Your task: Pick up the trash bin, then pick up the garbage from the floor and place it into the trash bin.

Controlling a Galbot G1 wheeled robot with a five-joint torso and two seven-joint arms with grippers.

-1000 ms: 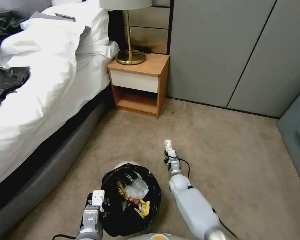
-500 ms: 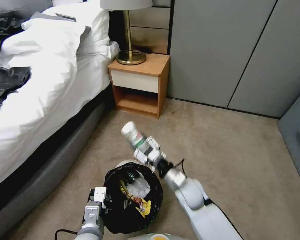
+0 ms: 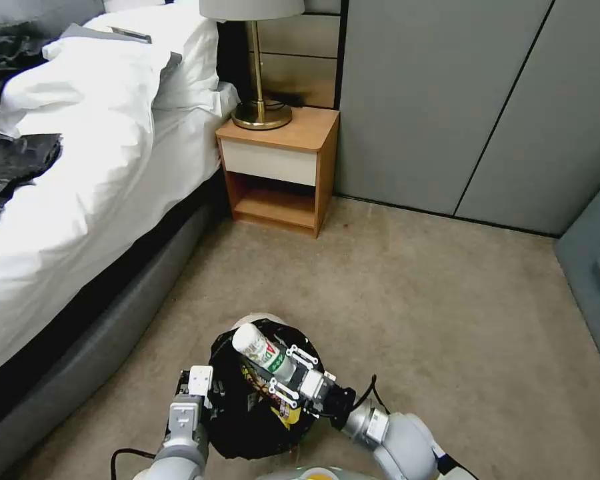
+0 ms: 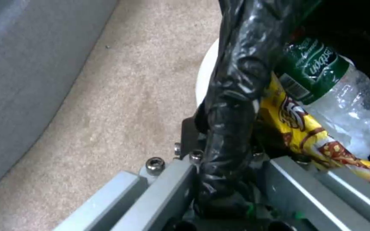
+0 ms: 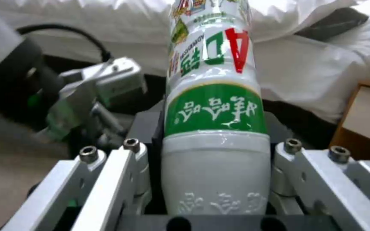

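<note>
So the right gripper (image 3: 283, 373) is clamped on a white bottle (image 3: 260, 350) with a green label, fingers pressed on either side of the body, and it's holding it tipped over the mouth of the trash bin (image 3: 237, 437), cap end pointing toward the far rim. That looks like the drop-off step for this piece of garbage: bottle over the opening but not let go yet. The left gripper (image 3: 197, 393) is pinched on the bin's near-left rim, black bag (image 4: 232, 96) and all, with the liner bunched up between the jaws in the left wrist view, which would be why the bin is held up right in front of the robot off the carpet (image 3: 413, 300). Already inside the bin are a yellow snack wrapper (image 4: 298, 128) and a clear bottle (image 4: 343, 99) with a dark green label, so the fill is getting up there and the new bottle could end up resting on top. Around it: the bed (image 3: 67, 200) runs along the left, a wooden nightstand (image 3: 280, 170) with a brass lamp (image 3: 257, 67) stands at the back, grey wardrobe doors (image 3: 473, 100) beyond. Nothing sits between the bottle and the opening; the carpet nearby looks free of other litter
</note>
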